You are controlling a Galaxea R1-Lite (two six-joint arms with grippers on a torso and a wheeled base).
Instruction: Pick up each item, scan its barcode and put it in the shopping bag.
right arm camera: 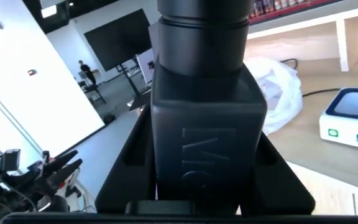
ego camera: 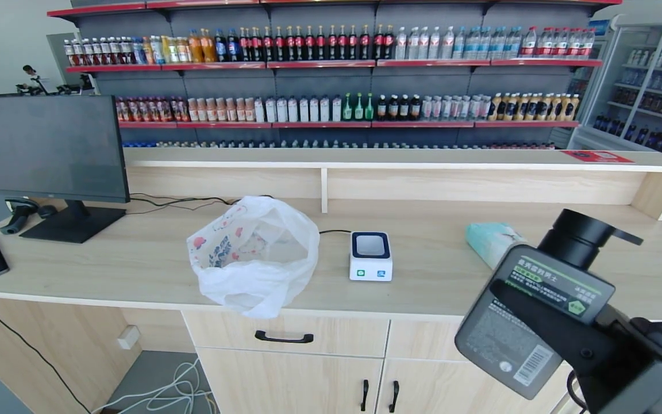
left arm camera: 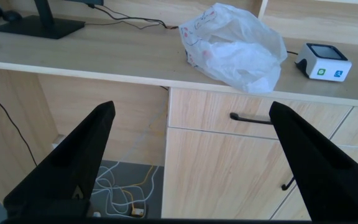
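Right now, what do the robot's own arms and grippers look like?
Left gripper: two matte black, wedge-shaped fingers tapering to blunt tips, no markings visible. Right gripper: the same black, with a flat, broad finger on a blocky dark wrist housing and a thin black cable looping beside it.

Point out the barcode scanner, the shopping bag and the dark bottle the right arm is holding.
barcode scanner (ego camera: 370,257), head view, middle of its white body.
shopping bag (ego camera: 253,256), head view, its translucent plastic side.
dark bottle (ego camera: 489,339), head view, the grey label beside the barcode.
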